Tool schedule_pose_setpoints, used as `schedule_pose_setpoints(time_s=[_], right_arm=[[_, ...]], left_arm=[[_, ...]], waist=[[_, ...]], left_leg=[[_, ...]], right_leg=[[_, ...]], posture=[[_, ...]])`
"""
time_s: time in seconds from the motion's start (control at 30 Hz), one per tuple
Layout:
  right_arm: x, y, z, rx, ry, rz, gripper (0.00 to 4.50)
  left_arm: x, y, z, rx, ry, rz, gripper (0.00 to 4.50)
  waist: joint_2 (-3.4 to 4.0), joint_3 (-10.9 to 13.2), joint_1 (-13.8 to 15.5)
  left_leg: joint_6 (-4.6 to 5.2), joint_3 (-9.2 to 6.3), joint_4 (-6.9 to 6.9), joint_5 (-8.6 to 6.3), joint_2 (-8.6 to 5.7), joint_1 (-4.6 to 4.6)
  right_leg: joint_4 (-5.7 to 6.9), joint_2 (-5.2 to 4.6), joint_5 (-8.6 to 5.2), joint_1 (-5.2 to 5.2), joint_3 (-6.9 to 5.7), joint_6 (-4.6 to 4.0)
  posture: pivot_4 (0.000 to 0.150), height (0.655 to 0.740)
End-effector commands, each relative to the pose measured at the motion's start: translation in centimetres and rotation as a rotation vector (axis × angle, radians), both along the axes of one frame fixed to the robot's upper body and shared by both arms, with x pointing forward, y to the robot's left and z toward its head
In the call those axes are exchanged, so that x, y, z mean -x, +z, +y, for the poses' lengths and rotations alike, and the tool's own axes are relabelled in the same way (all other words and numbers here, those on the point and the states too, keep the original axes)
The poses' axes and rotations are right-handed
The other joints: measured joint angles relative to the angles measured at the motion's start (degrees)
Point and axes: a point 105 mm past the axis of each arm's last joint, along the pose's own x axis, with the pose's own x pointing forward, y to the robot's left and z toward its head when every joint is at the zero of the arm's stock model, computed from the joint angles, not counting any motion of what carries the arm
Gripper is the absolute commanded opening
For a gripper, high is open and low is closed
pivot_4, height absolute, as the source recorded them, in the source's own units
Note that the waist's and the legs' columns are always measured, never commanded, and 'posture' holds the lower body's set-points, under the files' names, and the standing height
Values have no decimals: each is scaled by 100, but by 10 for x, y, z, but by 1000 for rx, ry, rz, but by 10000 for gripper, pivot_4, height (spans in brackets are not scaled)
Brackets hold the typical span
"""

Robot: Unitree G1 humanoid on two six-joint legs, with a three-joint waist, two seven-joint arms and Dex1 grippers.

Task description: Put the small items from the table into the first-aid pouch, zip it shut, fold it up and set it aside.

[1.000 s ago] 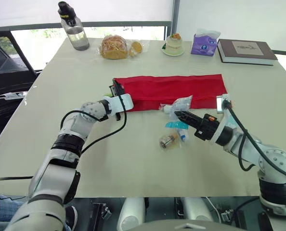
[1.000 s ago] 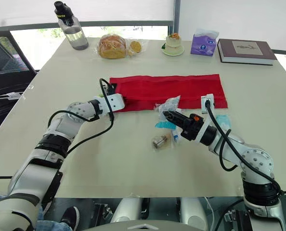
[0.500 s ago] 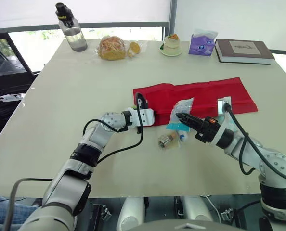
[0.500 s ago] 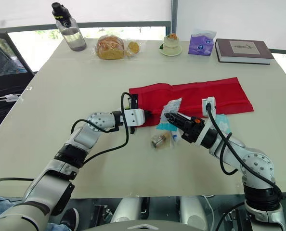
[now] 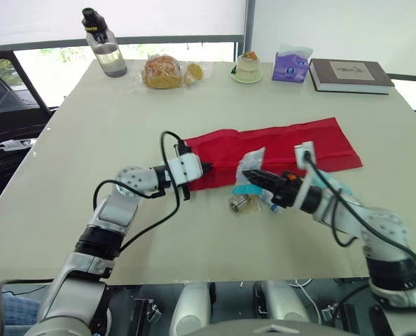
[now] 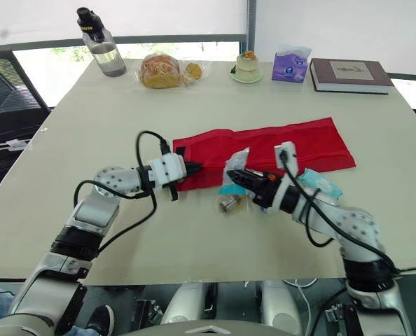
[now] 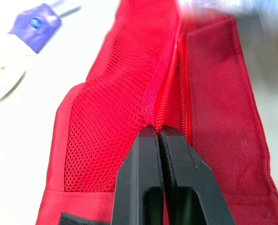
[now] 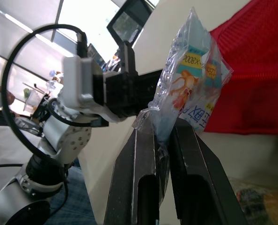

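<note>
A beige tabletop [image 5: 124,105] carries 1 red first-aid pouch [image 5: 278,140], which lies unfolded and flat across the middle with its zip open.

The left claw [image 7: 158,136] is pressed together on the edge of the pouch's mesh pocket, right beside the zip, at the pouch's left end. The right claw [image 5: 246,173] pinches 1 clear plastic packet [image 8: 195,79] with blue and orange print inside, holding it upright just in front of the pouch's near edge and not yet inside.

The task looks to be in its early part. Packing is under way: the held packet has to go in, and at least 2 more small items wait on the tabletop. They are 1 small wrapped roll [image 5: 239,204] just below the right claw and 1 teal packet [image 6: 321,184] beside the right arm. Something else small lies partly hidden under that arm. Whether anything is already in the pouch cannot be told. Zipping, folding and setting aside are all left to do.

Along the far edge stand 1 water bottle [image 5: 103,43], 1 bagged loaf [image 5: 162,72], 1 small dessert on a saucer [image 5: 248,67], 1 purple tissue pack [image 5: 293,63] and 1 book [image 5: 351,74].
</note>
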Motion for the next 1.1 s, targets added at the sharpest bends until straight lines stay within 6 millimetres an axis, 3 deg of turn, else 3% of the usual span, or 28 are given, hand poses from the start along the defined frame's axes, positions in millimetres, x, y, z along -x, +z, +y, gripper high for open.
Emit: schedule_pose_setpoints(time_s=[0.03,0.27,0.63,1.1], right_arm=[[-11,1,22,-55,27,54,0],[-24,-4,47,-132,37,148,0],[-31,-38,54,-157,20,370,0],[-27,-38,73,-112,99,393,0]], left_arm=[[2,19,-2,141,9,54,617],[6,15,1,189,33,135,617],[7,16,7,249,90,176,617],[21,8,-2,355,125,253,617]], waist=[[0,0,0],[1,1,2],[1,1,-17],[2,1,-52]], left_leg=[[0,0,-2,0,0,-2],[-1,-1,-4,0,-3,-6],[-1,-2,-5,0,-1,-2],[-1,-6,-6,0,0,-1]], right_leg=[[-1,3,0,0,0,0],[-3,0,0,-1,-1,0],[-1,1,1,-2,1,0],[-1,1,1,-2,-1,0]], posture=[[1500,7400],[1500,7400],[1500,7400],[1500,7400]])
